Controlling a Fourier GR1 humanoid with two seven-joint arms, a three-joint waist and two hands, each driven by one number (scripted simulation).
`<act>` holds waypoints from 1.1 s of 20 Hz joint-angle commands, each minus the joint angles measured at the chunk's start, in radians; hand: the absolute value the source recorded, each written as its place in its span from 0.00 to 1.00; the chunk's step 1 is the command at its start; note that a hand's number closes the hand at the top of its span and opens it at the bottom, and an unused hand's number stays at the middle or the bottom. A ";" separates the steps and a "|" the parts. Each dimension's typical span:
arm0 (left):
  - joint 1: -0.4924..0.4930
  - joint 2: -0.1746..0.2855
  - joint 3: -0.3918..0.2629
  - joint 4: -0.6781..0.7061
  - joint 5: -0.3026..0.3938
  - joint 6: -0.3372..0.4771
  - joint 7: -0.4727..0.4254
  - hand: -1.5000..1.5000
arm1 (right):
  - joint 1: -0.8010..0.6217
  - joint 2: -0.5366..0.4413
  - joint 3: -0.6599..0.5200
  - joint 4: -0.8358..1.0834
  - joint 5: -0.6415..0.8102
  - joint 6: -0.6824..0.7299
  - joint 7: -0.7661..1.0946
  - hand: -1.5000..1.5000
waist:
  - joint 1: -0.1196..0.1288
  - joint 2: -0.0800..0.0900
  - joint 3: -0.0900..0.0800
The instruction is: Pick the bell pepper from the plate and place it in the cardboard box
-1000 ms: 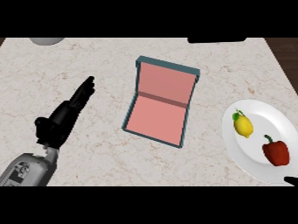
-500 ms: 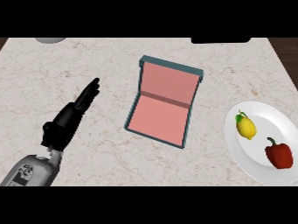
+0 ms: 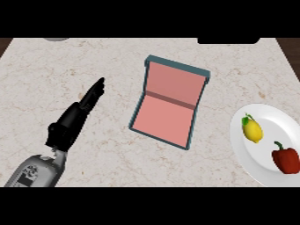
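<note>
From the head view, looked steeply down on a pale marbled counter [image 3: 81, 66]. Picked up the left hand [image 3: 74, 116] at the left of the frame, black, rising off a grey forearm [image 3: 36, 169] out of the lower left corner. Saw fingers [image 3: 95, 90] stretched out straight and close together, pointing toward the upper right, curled round nothing and carrying nothing. Placed that hand well apart from every object on the counter. Moved to the middle of the frame and found the cardboard box [image 3: 171, 107], lying open, pink inside with a dark teal edge, turned a little so as to slant from upper right to lower left, marked by a crease across the join of its upper and lower halves. Swung over to the right edge and caught the white plate [image 3: 269, 116], cut off partly by the frame's right side. Spotted the bell pepper [image 3: 286, 159] right there, red with a short green stem, resting on the plate's lower part, toward the lower right of the frame, well away from the box and farther again from the left hand. Noted a yellow lemon [image 3: 252, 130] on the same plate, up and to the left of the pepper, near it but not touching. Glimpsed a grey rounded thing [image 3: 56, 39] at the upper left edge, mostly cut off, too little showing to name.
</note>
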 commanded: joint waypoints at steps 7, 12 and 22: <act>-0.001 -0.066 0.040 0.005 -0.055 -0.041 0.024 0.50 | -0.219 0.171 0.040 0.232 0.081 0.100 0.005 0.00 | 0.006 0.001 0.002; -0.029 -0.067 0.099 0.022 -0.055 -0.093 0.032 0.50 | -0.285 0.229 0.016 0.346 0.100 0.146 -0.008 0.00 | 0.005 0.001 0.002; 0.030 -0.090 0.158 -0.040 -0.093 -0.156 0.039 0.50 | -0.210 0.312 -0.050 0.397 0.209 0.094 -0.178 0.00 | 0.002 0.000 0.002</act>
